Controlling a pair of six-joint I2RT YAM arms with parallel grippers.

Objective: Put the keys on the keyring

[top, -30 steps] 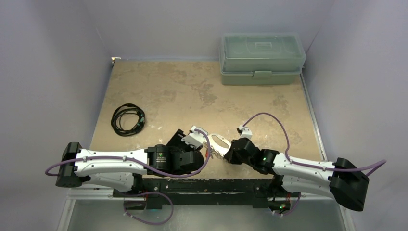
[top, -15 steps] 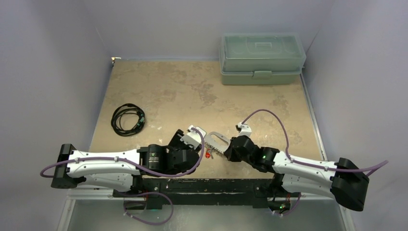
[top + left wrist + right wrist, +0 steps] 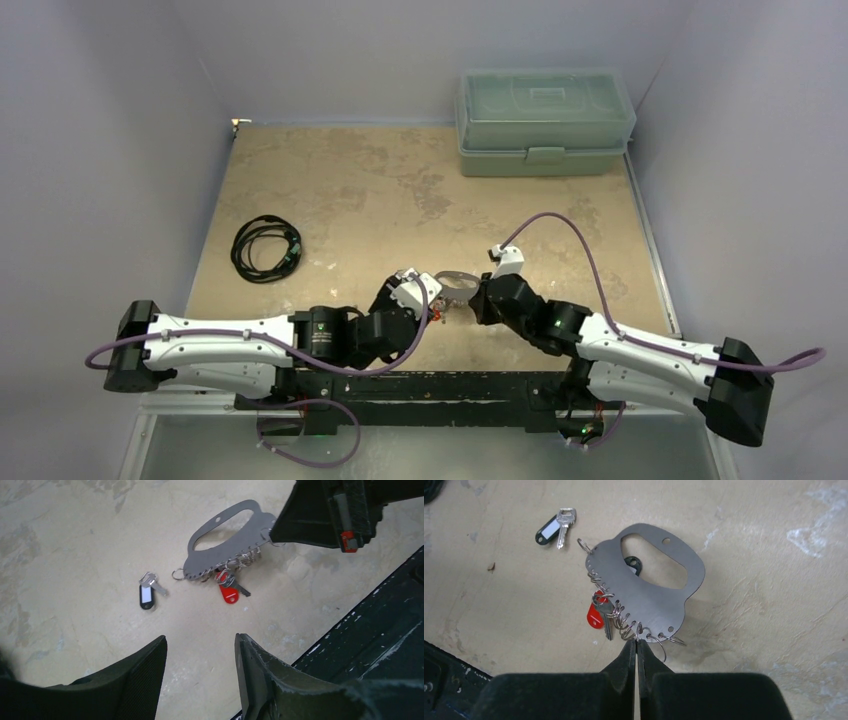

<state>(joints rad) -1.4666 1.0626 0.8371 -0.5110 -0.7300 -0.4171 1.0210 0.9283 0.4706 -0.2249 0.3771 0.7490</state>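
A: Above the desk (image 3: 350,190), overhead view — where's the keyring (image 3: 455,279)?
B: At the tip of the right claw (image 3: 473,293). Left wrist: left claw (image 3: 200,638) spread, empty, dark-tagged key (image 3: 146,594) beyond it. Right wrist: right claw pinching the looped edge — hold it steady.

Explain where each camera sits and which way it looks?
Top external: above, behind the arms, looking down on the table; both arms show.
Left wrist: on the left arm, facing down at the keyring; open left gripper below.
Right wrist: on the right arm, facing the keyring pinched in its shut right gripper.
Both wrist views share the keyring and black-tagged key.
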